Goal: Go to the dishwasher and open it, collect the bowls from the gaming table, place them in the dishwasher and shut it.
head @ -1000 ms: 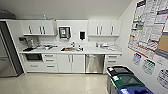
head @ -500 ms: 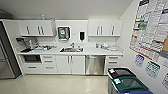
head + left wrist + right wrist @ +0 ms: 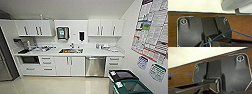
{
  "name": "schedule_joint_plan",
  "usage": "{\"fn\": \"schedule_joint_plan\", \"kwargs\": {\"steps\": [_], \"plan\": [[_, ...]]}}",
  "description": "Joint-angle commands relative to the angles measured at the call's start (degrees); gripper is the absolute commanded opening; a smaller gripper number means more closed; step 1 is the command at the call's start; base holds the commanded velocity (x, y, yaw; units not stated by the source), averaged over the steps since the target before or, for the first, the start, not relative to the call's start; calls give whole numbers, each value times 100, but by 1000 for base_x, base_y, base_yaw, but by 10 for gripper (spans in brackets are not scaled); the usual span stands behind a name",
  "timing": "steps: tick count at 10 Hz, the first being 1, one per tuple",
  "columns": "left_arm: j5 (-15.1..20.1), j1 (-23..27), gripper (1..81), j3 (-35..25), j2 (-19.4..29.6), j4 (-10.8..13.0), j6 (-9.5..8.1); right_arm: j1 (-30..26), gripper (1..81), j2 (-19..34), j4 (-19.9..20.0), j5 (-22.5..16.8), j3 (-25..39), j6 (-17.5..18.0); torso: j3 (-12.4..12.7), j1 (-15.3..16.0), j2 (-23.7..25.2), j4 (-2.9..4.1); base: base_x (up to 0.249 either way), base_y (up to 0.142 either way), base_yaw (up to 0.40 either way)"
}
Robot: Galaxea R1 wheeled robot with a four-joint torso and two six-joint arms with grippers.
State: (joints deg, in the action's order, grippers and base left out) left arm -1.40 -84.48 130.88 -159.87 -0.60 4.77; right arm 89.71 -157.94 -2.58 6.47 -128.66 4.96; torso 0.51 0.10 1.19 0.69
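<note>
I faced the kitchenette from across the floor (image 3: 57, 86). The dishwasher (image 3: 95, 66) stood closed under the counter (image 3: 87, 52), to the right of the sink (image 3: 71, 50) and of the white cabinet doors (image 3: 71, 66), and somewhat right of the centre of my head view. Its bar handle (image 3: 95, 58) ran horizontally along the top edge of the steel front. Both arms were well apart from it; judged by its rightward offset, the right arm was the nearer. I could not tell whether either gripper was open or closed, or whether either held anything. Two bins (image 3: 125, 80) stood low at my right.
</note>
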Motion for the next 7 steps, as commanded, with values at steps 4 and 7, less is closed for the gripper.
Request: {"fn": "schedule_joint_plan", "kwargs": {"steps": [4, 7], "plan": [[290, 322, 811, -97, 60, 24, 51, -273, 811, 76, -23, -252, 88, -22, 0, 4, -2, 0, 152, 0, 0], [290, 322, 811, -97, 60, 16, 51, -273, 811, 67, -23, -252, 70, -22, 0, 2, -2, 0, 143, 66, 0]]}}
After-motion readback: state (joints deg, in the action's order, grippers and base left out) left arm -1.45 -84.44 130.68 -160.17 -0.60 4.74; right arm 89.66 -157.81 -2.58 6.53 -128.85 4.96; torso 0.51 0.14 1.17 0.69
